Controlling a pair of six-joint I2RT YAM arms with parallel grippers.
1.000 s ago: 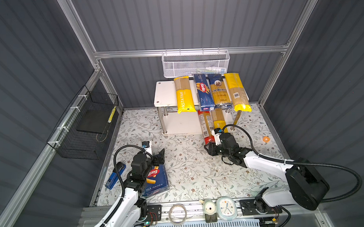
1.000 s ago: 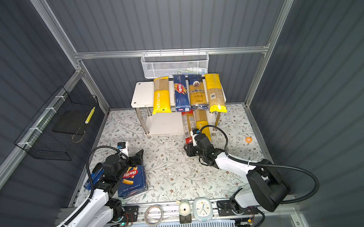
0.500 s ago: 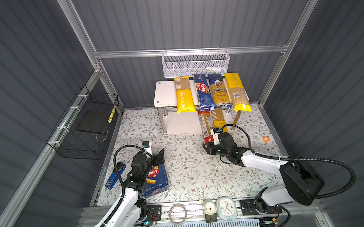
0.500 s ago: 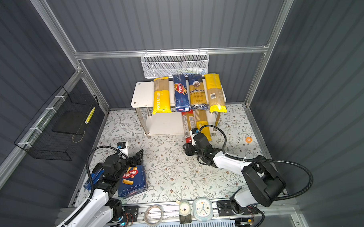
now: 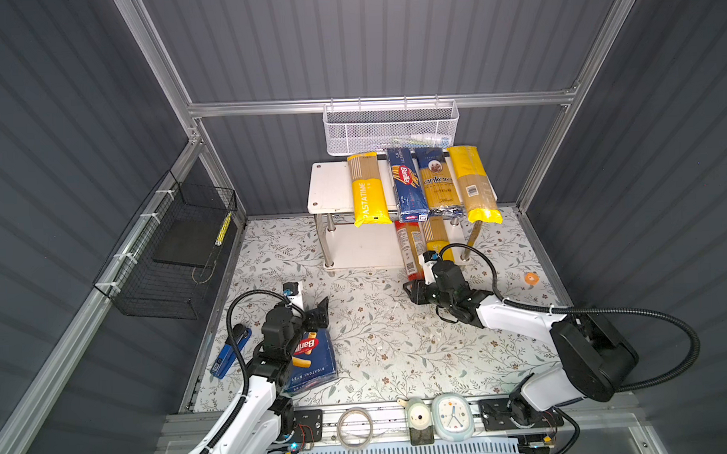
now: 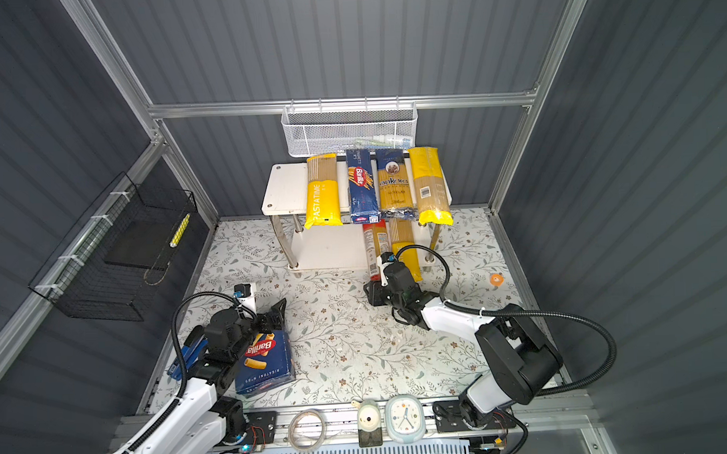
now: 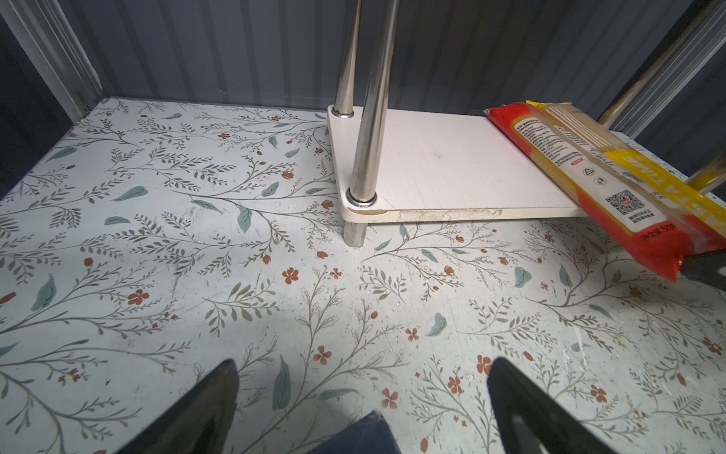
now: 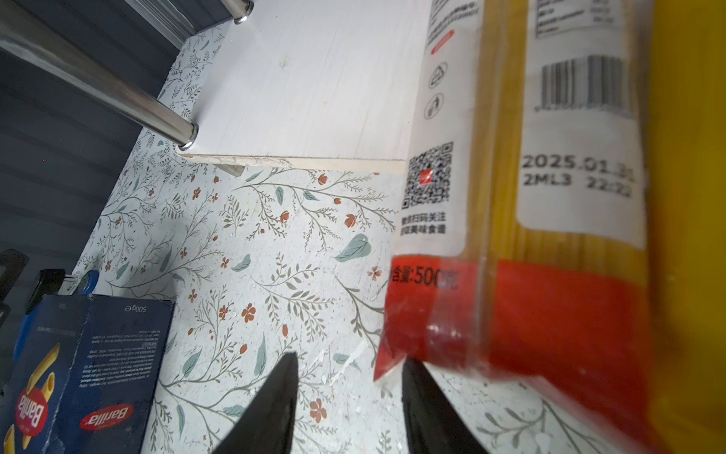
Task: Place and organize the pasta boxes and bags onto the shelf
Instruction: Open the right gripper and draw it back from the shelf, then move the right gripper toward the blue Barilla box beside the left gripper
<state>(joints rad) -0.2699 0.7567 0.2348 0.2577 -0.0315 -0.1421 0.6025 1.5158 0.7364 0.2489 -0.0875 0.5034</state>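
Right end effector (image 8: 349, 359), fingers slightly apart and empty, sits low at the near end of the red bag (image 5: 410, 245). That bag lies on the shelf's (image 5: 331, 187) lower board beside a yellow bag (image 5: 437, 238). Left end effector (image 7: 362, 362), spread wide, hovers over the rigatoni box (image 5: 314, 363) on the surface (image 5: 378, 340), near left.

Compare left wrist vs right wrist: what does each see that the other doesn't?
Left wrist only: lettering on the yellow bag. Right wrist only: the red-ended bag's barcode label; Barilla logo on the rigatoni box. Both: lower shelf board, that bag overhanging its front edge; the mat.
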